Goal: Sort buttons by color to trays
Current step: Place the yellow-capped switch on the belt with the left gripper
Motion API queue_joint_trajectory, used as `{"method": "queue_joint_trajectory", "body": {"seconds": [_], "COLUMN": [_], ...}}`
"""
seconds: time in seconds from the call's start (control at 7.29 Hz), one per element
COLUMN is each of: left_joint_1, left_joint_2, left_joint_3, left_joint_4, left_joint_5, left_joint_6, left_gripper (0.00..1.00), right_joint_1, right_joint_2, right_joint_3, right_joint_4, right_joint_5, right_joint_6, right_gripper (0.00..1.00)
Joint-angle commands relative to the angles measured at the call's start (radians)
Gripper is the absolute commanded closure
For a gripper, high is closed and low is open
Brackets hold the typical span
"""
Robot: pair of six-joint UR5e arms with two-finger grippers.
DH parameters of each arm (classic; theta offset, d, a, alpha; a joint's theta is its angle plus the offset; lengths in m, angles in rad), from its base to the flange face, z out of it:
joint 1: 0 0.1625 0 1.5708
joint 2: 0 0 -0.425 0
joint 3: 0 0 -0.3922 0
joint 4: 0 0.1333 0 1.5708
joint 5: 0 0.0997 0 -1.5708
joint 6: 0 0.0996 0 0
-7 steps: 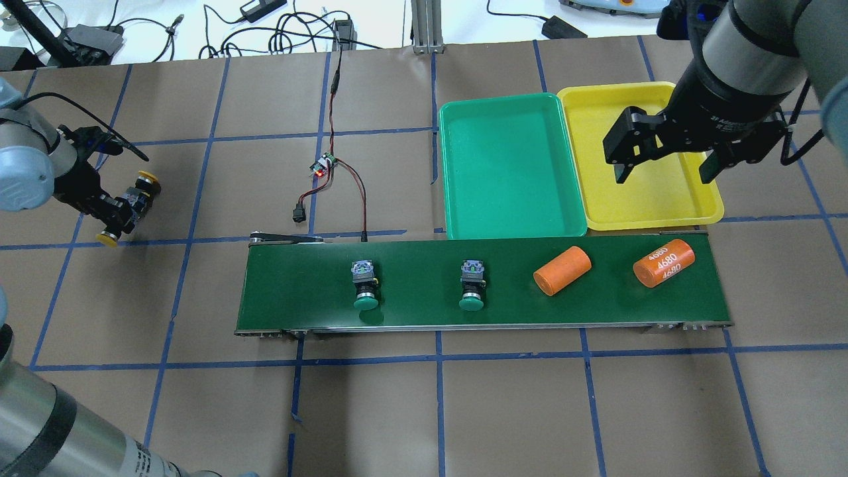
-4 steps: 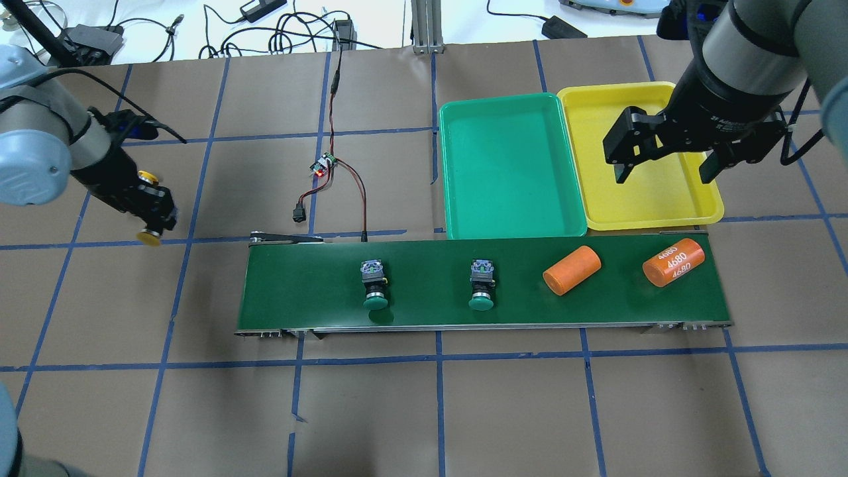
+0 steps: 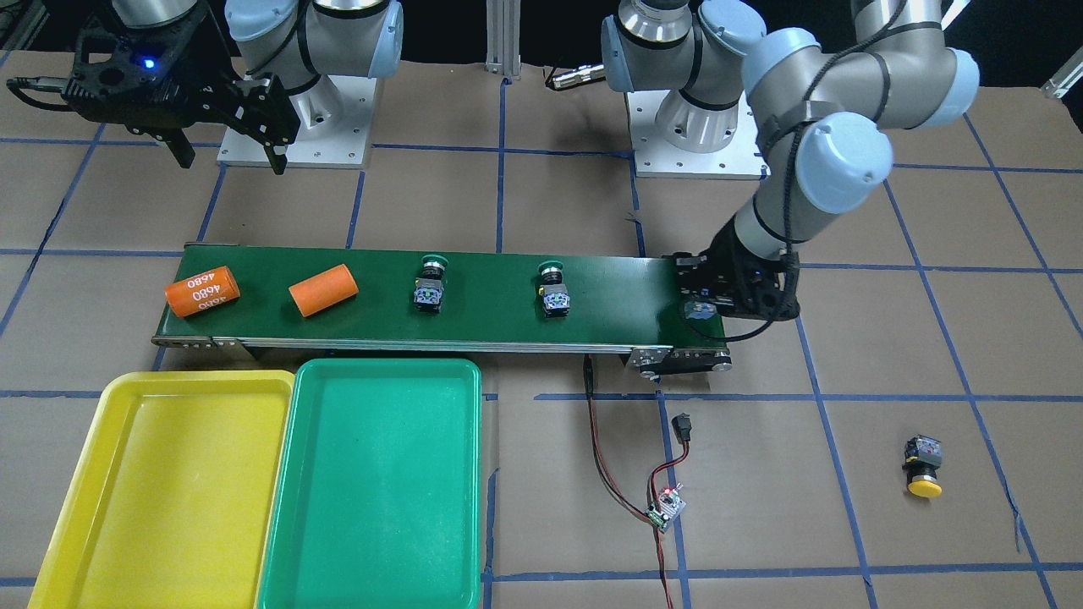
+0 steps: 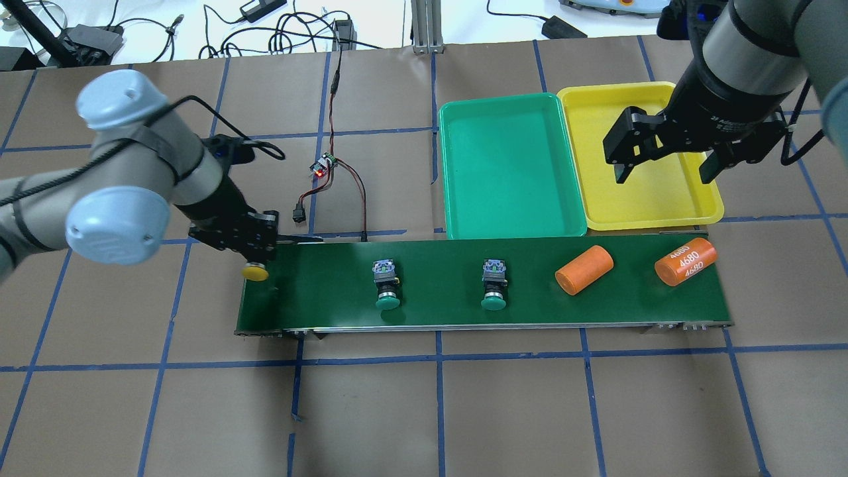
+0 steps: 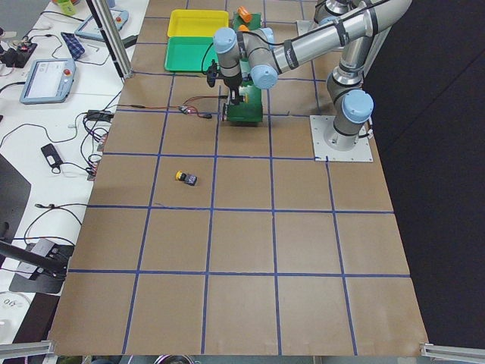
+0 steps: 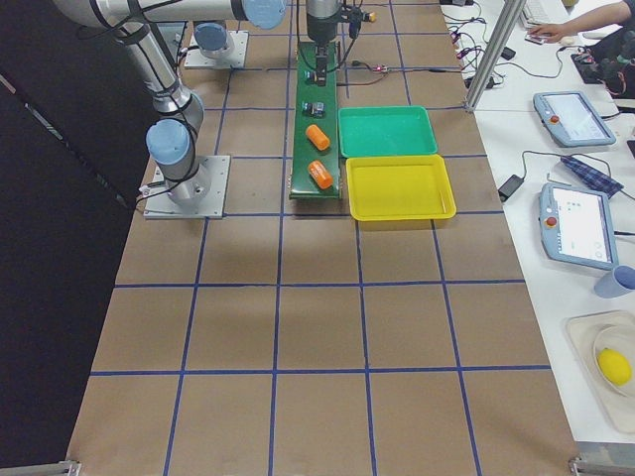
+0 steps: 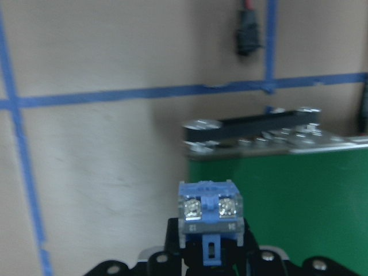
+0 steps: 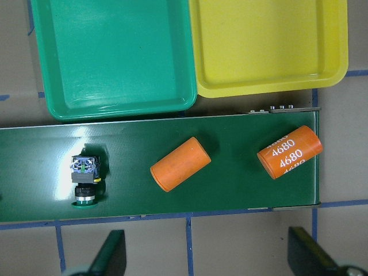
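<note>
My left gripper (image 4: pixel 255 254) is shut on a yellow-capped button (image 4: pixel 255 271) and holds it at the left end of the dark-green belt (image 4: pixel 318 295). The left wrist view shows its blue contact block (image 7: pixel 208 214) between the fingers. A second yellow button (image 3: pixel 922 467) lies on the brown table, far from the belt. Two green-capped buttons (image 4: pixel 387 286) (image 4: pixel 495 285) lie on the belt. My right gripper (image 4: pixel 666 171) is open and empty above the belt's right part. The green tray (image 4: pixel 510 165) beside it holds nothing.
Two orange cylinders (image 4: pixel 584 269) (image 4: pixel 686 262) lie on the belt's right part, one marked 4680. A small circuit board with red and black wires (image 4: pixel 324 165) lies behind the belt's left half. The trays lie just beyond the belt's far edge.
My left arm has swung right, carrying the yellow button from the table's left side to the belt's left end. The green buttons and orange cylinders have drifted right on the belt. The right gripper has not moved.
</note>
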Motion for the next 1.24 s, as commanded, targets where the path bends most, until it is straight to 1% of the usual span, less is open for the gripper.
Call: {"method": "queue_joint_trajectory", "body": {"seconds": [0.0, 0.14, 0.27, 0.41, 0.69, 0.82, 0.96, 1.1], "left_joint_1": [-0.087, -0.088, -0.096, -0.102, -0.093, -0.075, -0.009, 0.09], "left_joint_2": [-0.025, -0.036, -0.047, -0.052, -0.047, -0.044, -0.046, -0.056], "left_joint_3": [-0.034, -0.033, -0.034, -0.034, 0.001, 0.054, 0.127, 0.172], "left_joint_4": [0.036, 0.036, 0.039, 0.05, 0.073, 0.06, -0.021, -0.075], "left_joint_5": [0.001, 0.006, 0.007, 0.007, 0.03, 0.036, 0.035, 0.033], "left_joint_6": [-0.05, -0.049, -0.052, -0.05, -0.049, -0.047, -0.038, 0.018], "left_gripper": [1.0, 1.0, 0.82, 0.01, 0.0, 0.0, 0.0, 0.0], "right_joint_1": [0.0, 0.0, 0.0, 0.0, 0.0, 0.0, 0.0, 0.0], "right_joint_2": [0.0, 0.002, 0.0, 0.0, 0.002, 0.002, 0.0, 0.0], "right_joint_3": [0.0, 0.0, 0.0, 0.0, 0.0, 0.0, 0.0, 0.0], "right_joint_4": [0.0, -0.001, 0.0, 0.0, 0.0, 0.0, -0.001, 0.0], "right_joint_5": [0.0, 0.0, 0.0, 0.0, 0.0, 0.0, 0.0, 0.0], "right_joint_6": [-0.002, 0.0, 0.0, 0.0, 0.0, 0.0, -0.002, 0.0], "right_gripper": [0.0, 0.0, 0.0, 0.0, 0.0, 0.0, 0.0, 0.0]}}
